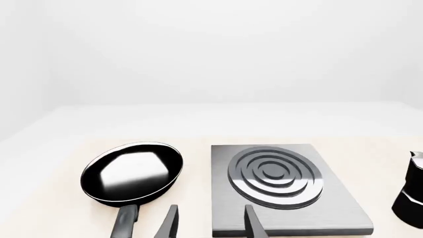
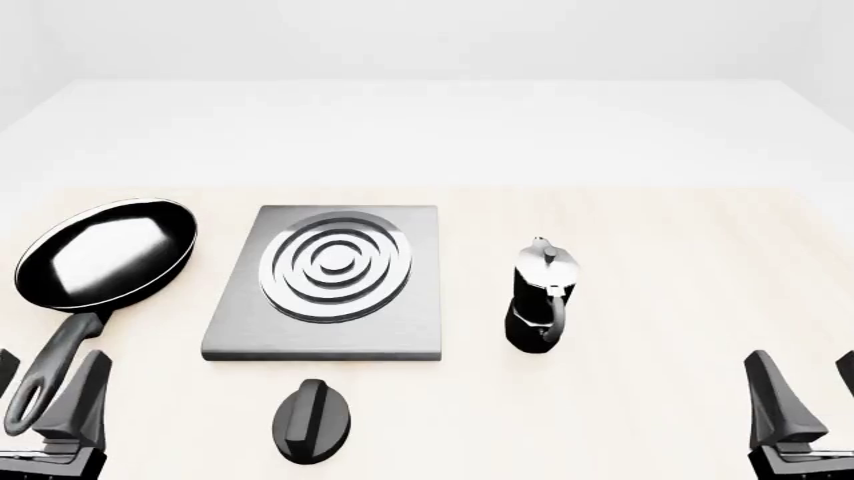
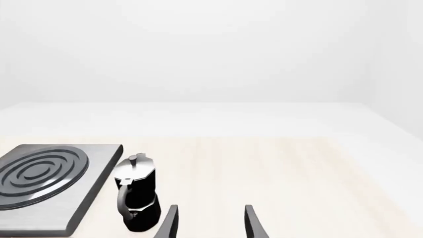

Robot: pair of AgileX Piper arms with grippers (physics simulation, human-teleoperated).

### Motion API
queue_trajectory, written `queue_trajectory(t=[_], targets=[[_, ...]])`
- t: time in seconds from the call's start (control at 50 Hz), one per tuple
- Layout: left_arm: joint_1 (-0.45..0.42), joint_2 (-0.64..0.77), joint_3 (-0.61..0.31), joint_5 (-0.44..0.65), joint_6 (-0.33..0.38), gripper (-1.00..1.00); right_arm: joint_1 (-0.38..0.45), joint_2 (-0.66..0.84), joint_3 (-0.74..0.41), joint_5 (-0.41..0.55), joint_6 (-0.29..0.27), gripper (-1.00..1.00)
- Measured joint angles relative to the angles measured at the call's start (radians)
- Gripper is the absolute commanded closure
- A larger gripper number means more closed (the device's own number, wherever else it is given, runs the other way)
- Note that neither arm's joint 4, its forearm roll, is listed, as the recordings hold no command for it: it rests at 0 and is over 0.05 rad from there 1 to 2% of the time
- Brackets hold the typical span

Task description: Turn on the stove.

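The stove [image 2: 400,330] is a flat grey metal slab with a ringed round burner [image 2: 334,265], lying left of the table's middle. Its black ridged knob [image 2: 311,420] sits apart on the table, just in front of the slab's near edge. My left gripper [image 2: 43,398] hovers open at the near left and holds nothing. The left wrist view shows the stove [image 1: 330,210] ahead of that gripper [image 1: 211,225]. My right gripper [image 2: 811,400] is open and holds nothing at the near right, far from the knob. The stove [image 3: 92,193] shows at the edge of the right wrist view.
A black frying pan [image 2: 107,250] lies left of the stove, its handle [image 2: 51,375] reaching toward my left gripper; in the left wrist view the handle [image 1: 124,223] lies beside the fingers, not between them. A black-and-silver moka pot [image 2: 541,300] stands right of the stove.
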Motion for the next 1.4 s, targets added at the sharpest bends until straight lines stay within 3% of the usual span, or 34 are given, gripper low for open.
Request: queue_trajectory(t=[0.18,0.5,0.92,1.4], targets=[[0.016,0.077,-0.007,-0.04,0.007,-1.0,0.005,0.019,0.0,-0.01,0.004,-1.0],[0.007,0.422,-0.127,-0.105,-0.005,-1.0,0.004,0.023,0.001,-0.009,-0.01,-1.0],[-0.103,0.644,-0.299,0.014,-0.064,-1.0,0.004,0.036,0.002,-0.015,-0.03,-1.0],[-0.264,0.794,-0.391,0.093,-0.117,-1.0,0.0,0.034,0.002,-0.014,-0.022,-1.0]])
